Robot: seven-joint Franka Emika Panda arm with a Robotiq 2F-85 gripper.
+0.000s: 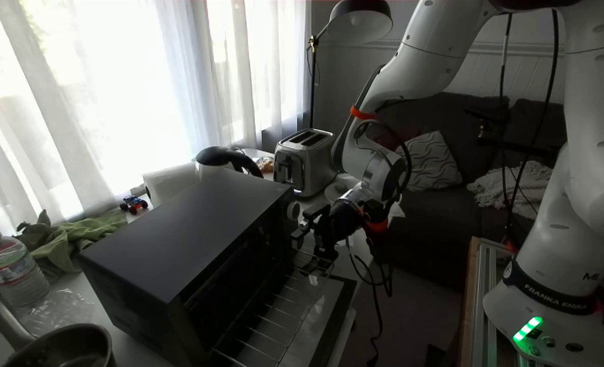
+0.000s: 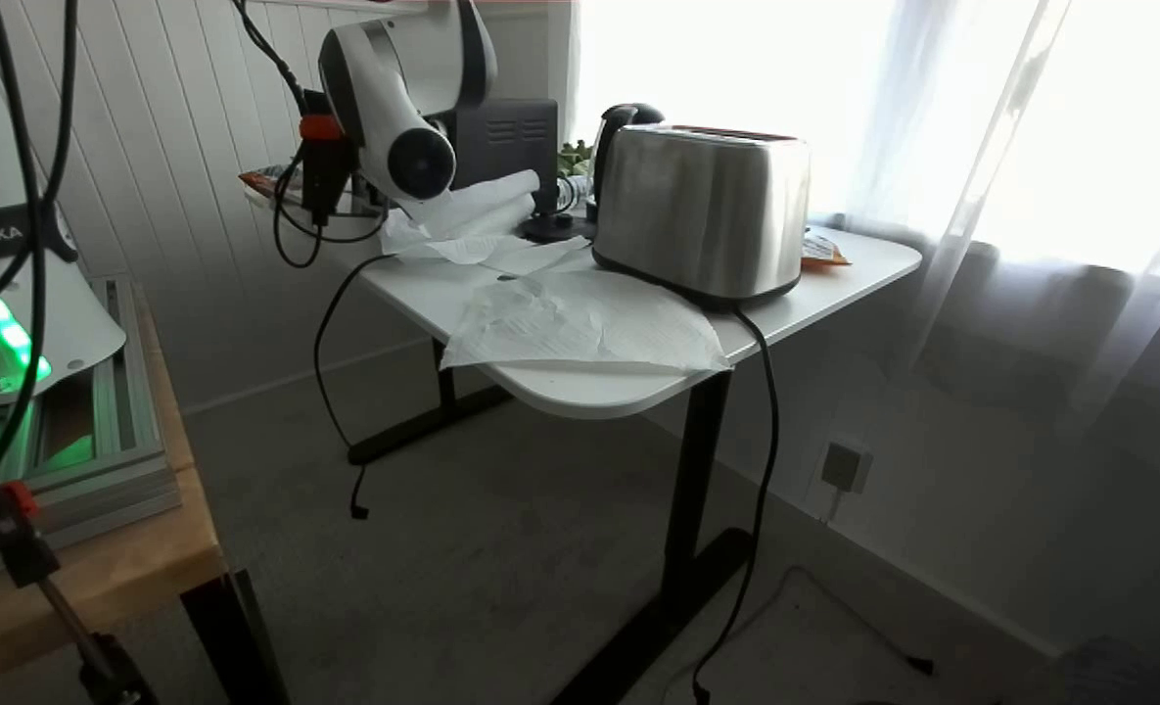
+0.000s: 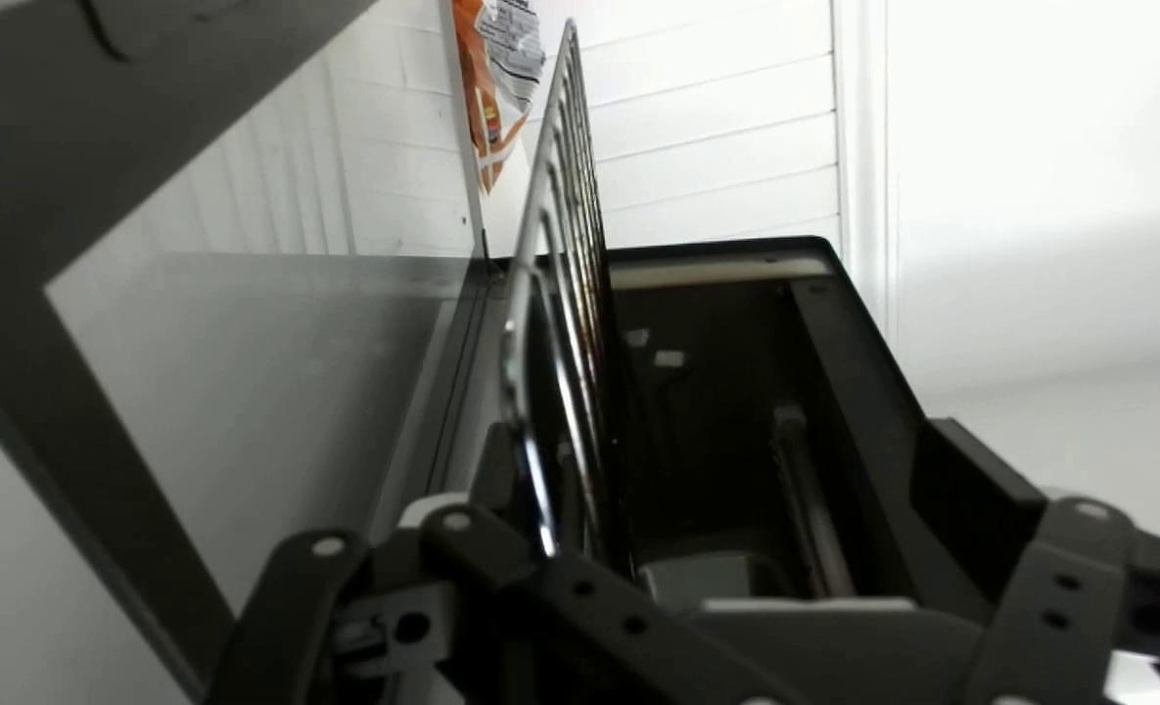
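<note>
Around oven (image 1: 192, 221): toaster (image 1: 304, 164), bottle (image 1: 14, 270), saucepan (image 1: 64, 347); rack (image 3: 568, 225) near claw (image 3: 726, 475)

In an exterior view, a saucepan (image 1: 67, 339) is seen at eight o'clock, a toy truck (image 1: 134, 204) at nine and a lamp (image 1: 360, 23) between twelve and one; in an exterior view, a toaster (image 2: 702, 211), borne by the tabletop (image 2: 589, 387), is seen between one and two, with white sheeting (image 2: 589, 318) spread just beside it; in the wrist view, an orange packet (image 3: 496, 88) is shown between eleven and twelve
</note>
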